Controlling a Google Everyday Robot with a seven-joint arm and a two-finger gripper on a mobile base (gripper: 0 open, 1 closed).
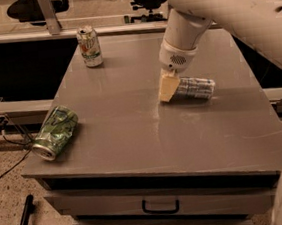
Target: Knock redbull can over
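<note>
The redbull can (195, 88), slim and silver with bluish-grey markings, lies on its side on the grey cabinet top (133, 130), right of centre. My gripper (168, 88) hangs from the white arm, its cream-coloured tip just above the top and right against the can's left end. The can's left end is partly hidden behind the gripper.
A white-and-green can with red lettering (90, 46) stands upright at the back left. A dented green-patterned can (55, 132) lies on its side at the front left edge. Office chairs and a rail stand behind the cabinet; a drawer handle (160, 206) is below.
</note>
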